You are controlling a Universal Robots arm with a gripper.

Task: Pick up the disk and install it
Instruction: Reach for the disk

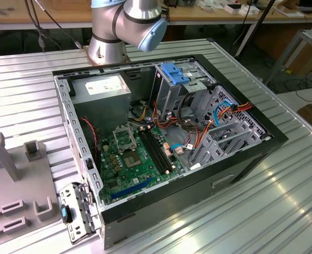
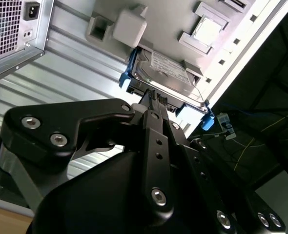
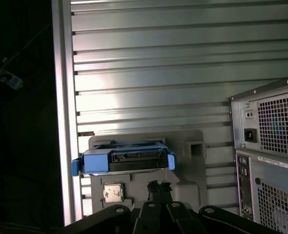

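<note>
The disk (image 2: 166,75) stands upright in a grey fixture tray (image 2: 168,19), white label facing sideways, blue rails along two sides. In the first wrist view the disk (image 3: 124,161) shows its connector edge between the blue rail ends. My gripper (image 2: 155,96) hangs above the disk's near edge, its thin black fingertips (image 3: 153,185) pressed together with nothing between them. The fingertips stand apart from the disk. In the exterior view the open computer case (image 1: 225,177) lies on its side, with the metal drive cage and its blue top (image 1: 174,74) at the back.
The grey fixture (image 1: 8,174) sits at the exterior view's left on the ribbed metal table (image 1: 251,222). A small square chip (image 3: 113,192) rests in the fixture beside the disk. The case's rear panel (image 3: 266,156) stands close by. The table edge (image 3: 61,122) borders dark floor.
</note>
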